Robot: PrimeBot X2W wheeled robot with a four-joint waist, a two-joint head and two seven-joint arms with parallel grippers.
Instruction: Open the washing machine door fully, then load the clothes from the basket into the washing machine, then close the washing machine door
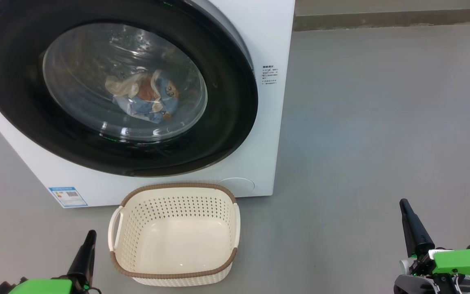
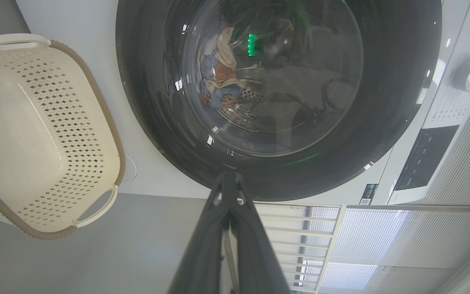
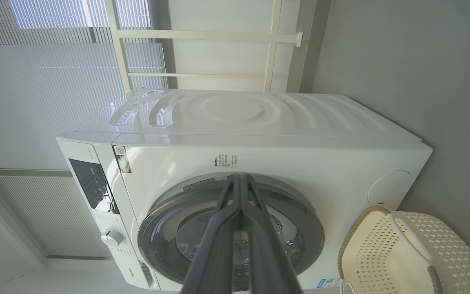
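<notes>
Clothes (image 1: 147, 98), blue with orange-brown figures, lie behind the closed washing machine door (image 1: 14, 102); my left gripper (image 1: 91, 233) and right gripper (image 1: 403, 203) are pinched together, empty.

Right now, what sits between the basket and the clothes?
The shut washing machine door: in the head view the clothes show through it, and the empty basket stands on the floor in front.

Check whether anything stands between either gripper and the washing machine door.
Nothing visible does. The left gripper and right gripper, both shut, each point at the closed washing machine door. The empty basket stands on the floor below the door, off to the side of both lines; the clothes already lie inside.
</notes>
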